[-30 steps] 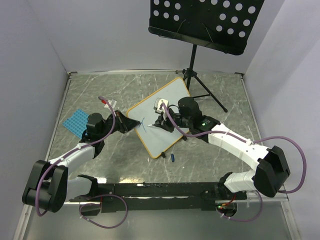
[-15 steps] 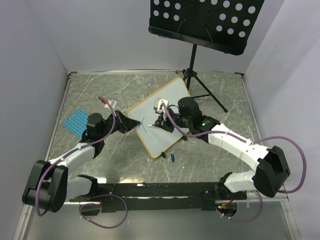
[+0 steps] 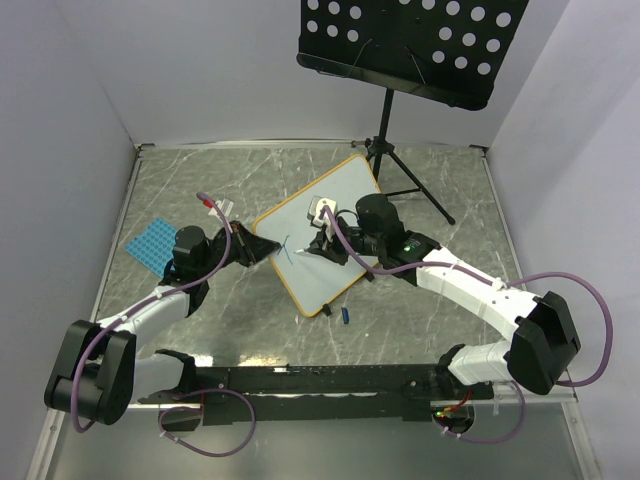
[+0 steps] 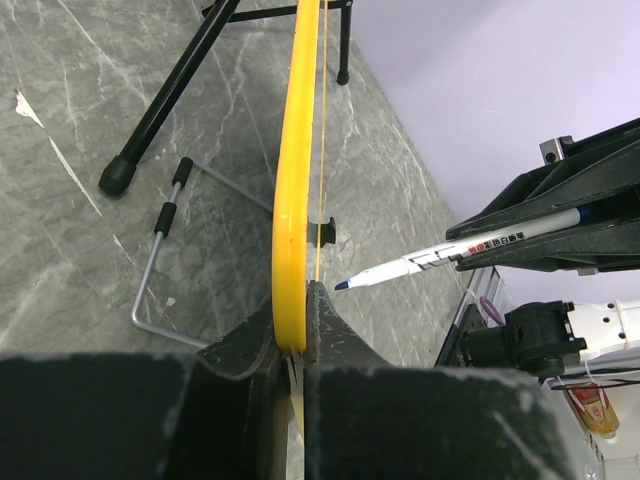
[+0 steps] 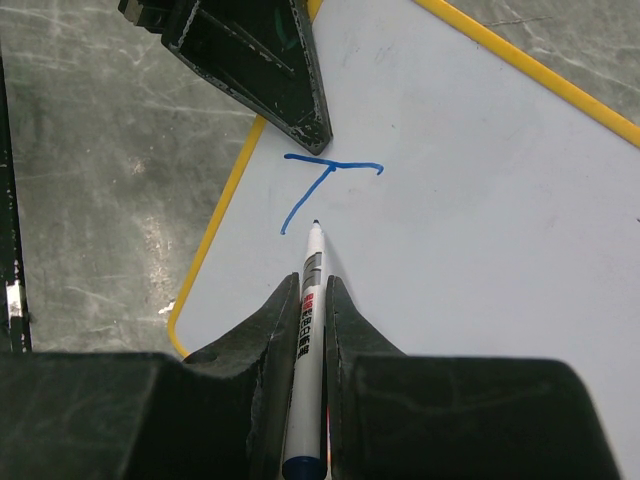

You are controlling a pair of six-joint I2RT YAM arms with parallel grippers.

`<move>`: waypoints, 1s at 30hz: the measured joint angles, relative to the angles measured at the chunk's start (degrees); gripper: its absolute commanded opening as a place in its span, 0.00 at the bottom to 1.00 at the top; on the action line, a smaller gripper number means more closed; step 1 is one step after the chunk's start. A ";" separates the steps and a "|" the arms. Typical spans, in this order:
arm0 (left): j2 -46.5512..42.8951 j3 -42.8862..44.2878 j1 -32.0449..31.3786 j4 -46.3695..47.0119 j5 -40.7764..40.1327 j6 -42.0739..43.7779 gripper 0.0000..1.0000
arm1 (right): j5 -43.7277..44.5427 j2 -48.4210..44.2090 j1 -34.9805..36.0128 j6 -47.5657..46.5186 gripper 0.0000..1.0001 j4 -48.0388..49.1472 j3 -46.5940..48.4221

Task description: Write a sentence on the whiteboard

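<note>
The whiteboard (image 3: pixel 345 190), white with a yellow frame, stands tilted in the middle of the table. My left gripper (image 3: pixel 262 250) is shut on its left frame edge (image 4: pixel 297 150), with the jaws clamped on both sides of it (image 4: pixel 297 320). My right gripper (image 3: pixel 318 245) is shut on a white marker (image 5: pixel 308 330). The marker's tip is at the board face just right of the stem's lower end of a blue "T" (image 5: pixel 325 180), the only writing on the board (image 5: pixel 480 220). Whether the tip touches, I cannot tell. The marker also shows in the left wrist view (image 4: pixel 440 258).
A black perforated music stand (image 3: pixel 410 40) stands at the back, its tripod legs (image 3: pixel 400 170) just behind the board. A blue studded mat (image 3: pixel 152 243) lies at the left. A small blue cap (image 3: pixel 345 315) lies in front of the board. A wire stand (image 4: pixel 160 260) shows behind the board.
</note>
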 measured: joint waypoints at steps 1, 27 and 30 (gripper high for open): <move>0.00 0.00 0.00 0.00 0.00 0.00 0.01 | 0.00 0.00 0.00 0.00 0.00 0.00 0.00; 0.02 -0.11 0.00 0.07 -0.04 -0.13 0.01 | 2.82 2.25 1.73 1.01 0.00 2.47 0.00; 0.02 -0.13 0.02 0.07 -0.09 -0.17 0.01 | 3.93 2.25 1.79 1.81 0.00 3.74 0.00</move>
